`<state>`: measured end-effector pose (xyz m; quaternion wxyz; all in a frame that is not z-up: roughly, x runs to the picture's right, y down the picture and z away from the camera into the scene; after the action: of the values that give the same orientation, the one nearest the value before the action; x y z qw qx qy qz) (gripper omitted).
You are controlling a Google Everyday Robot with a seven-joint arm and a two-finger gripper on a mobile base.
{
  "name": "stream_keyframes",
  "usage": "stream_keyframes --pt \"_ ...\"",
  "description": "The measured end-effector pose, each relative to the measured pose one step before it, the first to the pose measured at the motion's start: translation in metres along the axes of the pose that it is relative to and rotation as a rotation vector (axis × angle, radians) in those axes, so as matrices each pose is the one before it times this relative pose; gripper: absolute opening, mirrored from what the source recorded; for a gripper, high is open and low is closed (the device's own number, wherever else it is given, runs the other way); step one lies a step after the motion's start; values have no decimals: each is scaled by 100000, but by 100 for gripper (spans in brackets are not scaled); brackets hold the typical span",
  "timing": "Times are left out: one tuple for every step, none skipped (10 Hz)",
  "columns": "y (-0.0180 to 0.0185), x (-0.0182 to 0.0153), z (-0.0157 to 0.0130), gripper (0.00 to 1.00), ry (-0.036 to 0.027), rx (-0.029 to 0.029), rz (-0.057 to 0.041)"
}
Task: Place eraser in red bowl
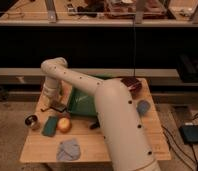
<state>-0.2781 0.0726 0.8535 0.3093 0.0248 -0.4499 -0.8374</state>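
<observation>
The jaws hang low over the left back part of the wooden surface (39, 145), at the end of the white arm (117, 115), which bends down from a high elbow. I cannot tell whether they are spread or pressed together. A small dark shape sits right at them, but I cannot tell if it is the eraser, and it cannot be picked out anywhere else.

Just right of the jaws lies a green tray (84, 100). Near them, towards the front, lie a green sponge (50, 126) and an orange fruit (65, 125), side by side. A metal can (31, 121) stands left of the sponge, and a grey cloth (68, 149) lies further front.

Well right of the jaws, at the back corner, sits a dark red thing (131, 83). I cannot tell whether it is the red bowl. A blue thing (143, 106) lies near it.
</observation>
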Motion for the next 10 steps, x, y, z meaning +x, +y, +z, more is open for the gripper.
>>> stream_keyframes --pt "16 -21 -12 5 -24 -27 -1" --pt "-76 9 55 5 -200 24 -215" --pt "7 -2 -10 5 13 -14 7" --pt "27 -27 27 5 -71 -69 13" --pt "-23 63 -105 5 -48 -575 -224" --pt "200 427 -344 5 768 -1279 637" --pt "519 1286 -443 5 922 -1907 796" --pt "598 1202 -317 5 576 -1719 454" --pt "1112 1439 -342 5 680 -1974 834" --pt "1458 1528 -257 5 848 -1938 1445"
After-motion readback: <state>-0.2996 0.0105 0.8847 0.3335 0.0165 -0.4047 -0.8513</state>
